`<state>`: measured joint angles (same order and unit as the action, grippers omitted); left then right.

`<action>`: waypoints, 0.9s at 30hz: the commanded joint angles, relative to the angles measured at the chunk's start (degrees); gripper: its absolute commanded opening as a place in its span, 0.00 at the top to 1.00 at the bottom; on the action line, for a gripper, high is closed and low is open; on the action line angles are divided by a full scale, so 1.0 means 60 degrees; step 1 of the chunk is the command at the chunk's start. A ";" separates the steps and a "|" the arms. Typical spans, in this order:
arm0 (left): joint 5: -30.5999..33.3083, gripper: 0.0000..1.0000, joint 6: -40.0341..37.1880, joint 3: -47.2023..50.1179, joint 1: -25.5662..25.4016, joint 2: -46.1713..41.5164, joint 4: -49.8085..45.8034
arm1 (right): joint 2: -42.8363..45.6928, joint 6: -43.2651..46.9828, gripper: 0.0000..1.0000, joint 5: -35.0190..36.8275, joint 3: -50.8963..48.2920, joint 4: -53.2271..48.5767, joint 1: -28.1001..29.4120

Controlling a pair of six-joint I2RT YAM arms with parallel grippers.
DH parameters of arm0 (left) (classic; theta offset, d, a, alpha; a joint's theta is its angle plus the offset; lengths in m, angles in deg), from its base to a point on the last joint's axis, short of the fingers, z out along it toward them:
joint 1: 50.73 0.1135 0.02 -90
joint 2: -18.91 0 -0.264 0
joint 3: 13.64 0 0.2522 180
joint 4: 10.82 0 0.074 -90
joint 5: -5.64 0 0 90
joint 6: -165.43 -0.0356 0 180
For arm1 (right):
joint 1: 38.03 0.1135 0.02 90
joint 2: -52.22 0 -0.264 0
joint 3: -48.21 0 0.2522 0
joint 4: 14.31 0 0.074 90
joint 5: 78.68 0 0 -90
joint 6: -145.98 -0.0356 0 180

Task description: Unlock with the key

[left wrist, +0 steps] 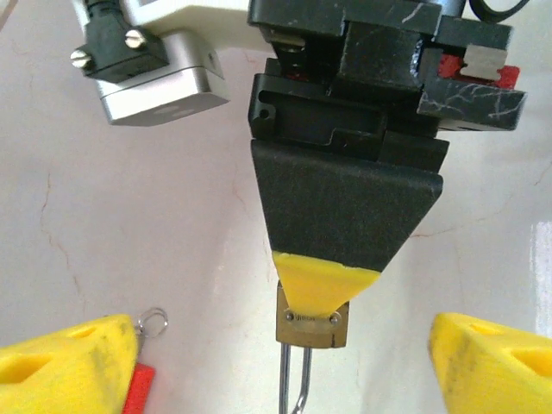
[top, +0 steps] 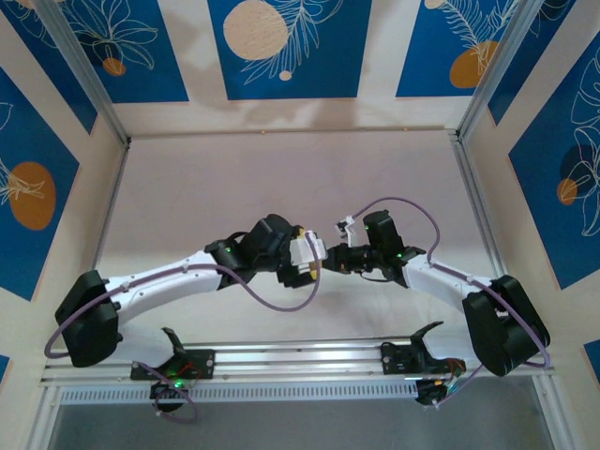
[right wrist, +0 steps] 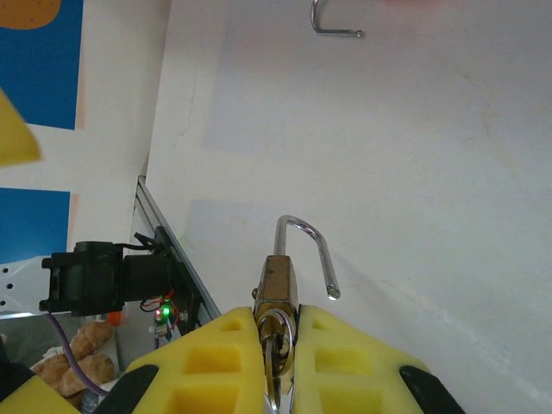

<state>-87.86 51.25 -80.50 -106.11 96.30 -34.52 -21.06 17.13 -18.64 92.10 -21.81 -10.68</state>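
Right gripper (right wrist: 276, 332) pinches the brass padlock (right wrist: 278, 278) to steady it; its shackle (right wrist: 304, 235) stands sprung free. The key (right wrist: 274, 343) seems lodged in its base, between the 2 pads (right wrist: 224, 354). Left gripper (left wrist: 283, 349) faces it, fingers (left wrist: 78, 354) spread, holding nothing.

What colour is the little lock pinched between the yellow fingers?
The padlock is brassy gold with a silver shackle, clearest in the right wrist view.

Counted two arms: left arm (top: 169, 281), right arm (top: 441, 277). Counted two grippers: left gripper (left wrist: 280, 362), right gripper (right wrist: 278, 345). Tallied two padlocks: one brass padlock (right wrist: 278, 285), one red padlock (left wrist: 140, 390), mostly cut off. Noted one small wire ring (left wrist: 153, 321).
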 commanded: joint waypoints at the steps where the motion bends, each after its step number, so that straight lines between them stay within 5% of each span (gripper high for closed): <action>1: 0.0322 0.05 0.0090 0.0169 -0.0093 -0.0501 -0.0205 | 0.0201 0.0249 0.96 -0.0016 0.0365 -0.0215 -0.0069; 12: 0.2607 0.00 0.0041 0.1093 -0.0132 -0.2426 0.0498 | 0.0238 0.0403 0.96 -0.0124 0.0603 -0.0477 -0.0258; 20: 0.4746 0.00 -0.1348 0.0842 -0.0129 -0.2714 0.1841 | 0.0490 0.0489 0.96 -0.0193 0.0726 -0.0713 -0.0535; 27: 0.4901 0.00 -0.2002 0.0858 -0.0120 -0.2496 0.3918 | 0.0528 0.0557 0.96 -0.0224 0.0851 -0.0887 -0.0924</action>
<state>-60.61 41.61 -74.56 -106.52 80.56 -18.06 -18.72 19.29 -18.70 95.44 -26.05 -15.44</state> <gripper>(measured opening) 0.998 0.099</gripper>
